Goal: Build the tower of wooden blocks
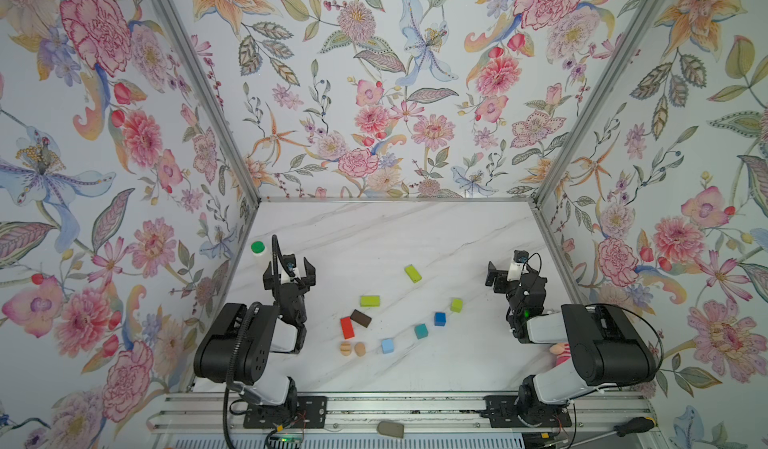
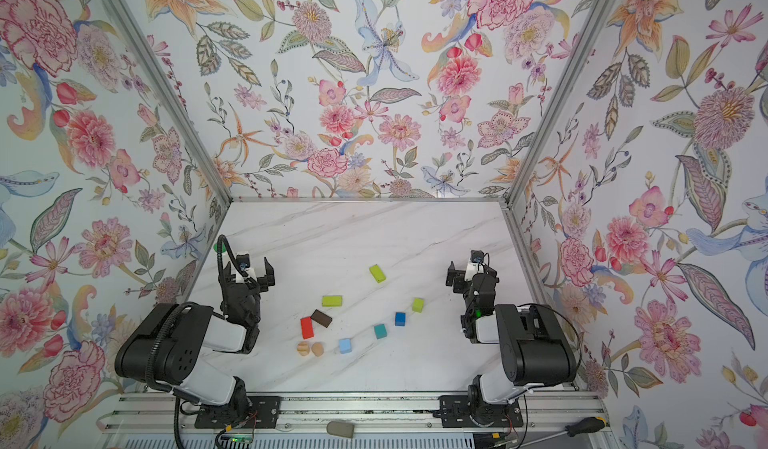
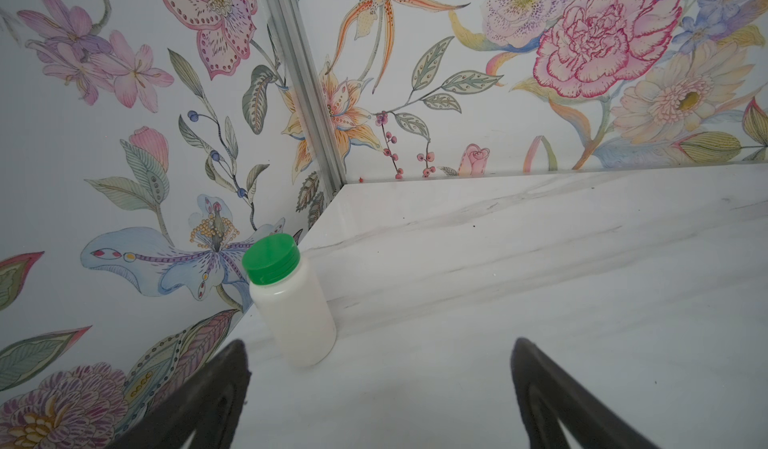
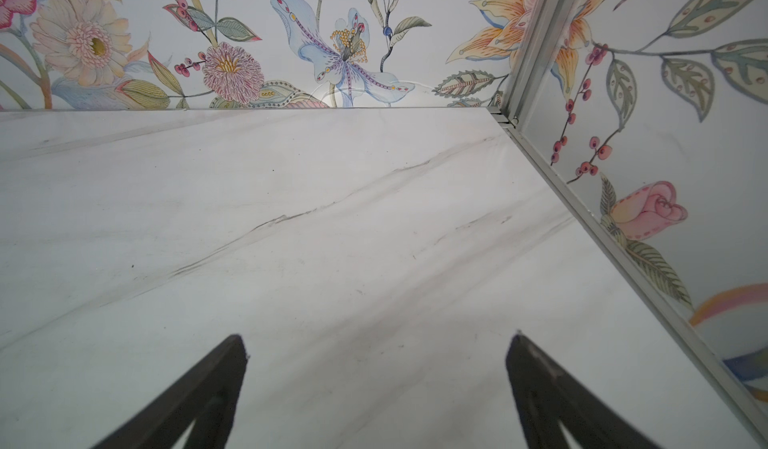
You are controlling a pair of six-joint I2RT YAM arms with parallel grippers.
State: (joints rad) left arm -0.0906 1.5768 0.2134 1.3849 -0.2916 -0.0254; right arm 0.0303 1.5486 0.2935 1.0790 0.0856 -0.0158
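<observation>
The wooden blocks lie scattered singly on the marble table, none stacked. In a top view I see two lime-green oblongs (image 1: 412, 273) (image 1: 370, 300), a lime cube (image 1: 456, 305), a blue cube (image 1: 439, 318), a teal cube (image 1: 421, 331), a light-blue cube (image 1: 387, 346), a red oblong (image 1: 347, 327), a dark-brown oblong (image 1: 360, 318) and two tan rounded pieces (image 1: 345, 348) (image 1: 360, 348). My left gripper (image 1: 289, 271) (image 3: 378, 343) hovers open at the left, empty. At the right, my right gripper (image 1: 505, 276) (image 4: 376, 337) is open over bare table. Neither wrist view shows a block.
A green-capped white bottle (image 1: 258, 251) (image 3: 291, 305) stands by the left wall, just ahead of the left gripper. A pink plush doll (image 1: 559, 353) peeks out under the right arm. Floral walls close three sides. A screwdriver (image 1: 633, 426) lies on the front rail.
</observation>
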